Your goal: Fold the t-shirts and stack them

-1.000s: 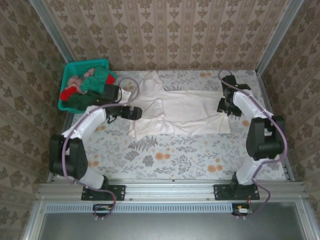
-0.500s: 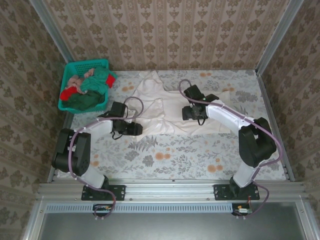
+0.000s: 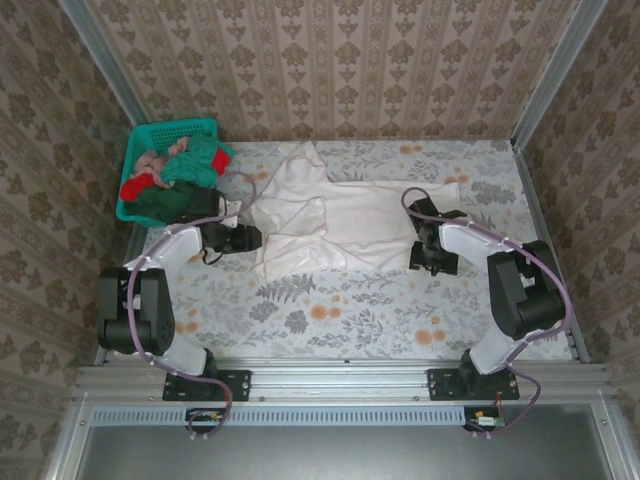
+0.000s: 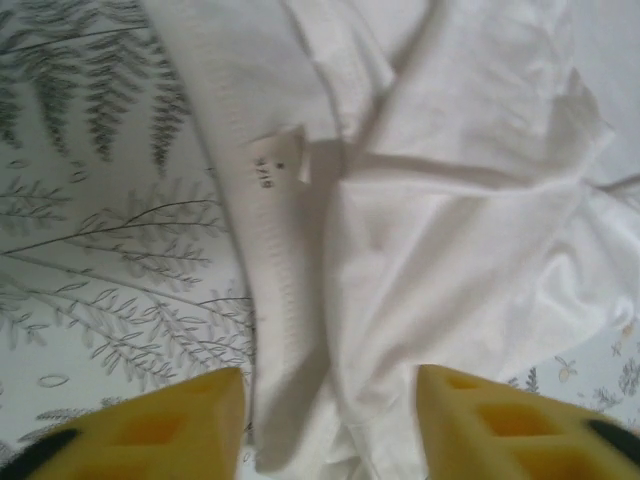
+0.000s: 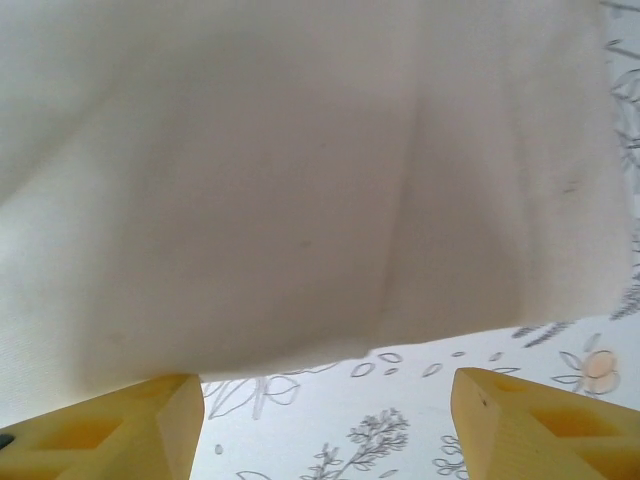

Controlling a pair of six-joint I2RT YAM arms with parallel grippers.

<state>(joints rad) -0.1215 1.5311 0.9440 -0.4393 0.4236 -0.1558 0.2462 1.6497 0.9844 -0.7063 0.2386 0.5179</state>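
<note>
White t-shirt [image 3: 345, 215] lies spread on the desk [image 3: 330, 310], toward the far side, roughly centred. It's wrinkled, with its left part doubled over itself. One flap points up toward the back wall.

Left jaws: low at the shirt's left edge in the top view, arm reaching in from just beside the basket. Left wrist view shows two yellow pads [image 4: 165, 430] standing well apart, with the shirt's stitched hem and a fold of cloth lying flat under the gap. Cloth looks slack, not pinched. Calling it released, nothing gripped. A small white tag [image 4: 280, 162] with dark print sits on the hem further ahead of the tips.

Right jaws: low at the shirt's near right corner in the top view. Right wrist view shows yellow pads [image 5: 125, 425] wide apart with only the desk's leaf print between them. The shirt edge runs just ahead of the tips, not in the gap. Released, holding nothing.

Teal basket [image 3: 175, 126] sits at the far left corner of the desk, next to the left arm. Bunched up inside it, unfolded, are a pale pink shirt [image 3: 153, 162], red shirt [image 3: 133, 188], green shirt [image 3: 200, 158] and darker green shirt [image 3: 165, 203]. The green one hangs over the basket's right rim, near the white shirt but apart from it.
</note>
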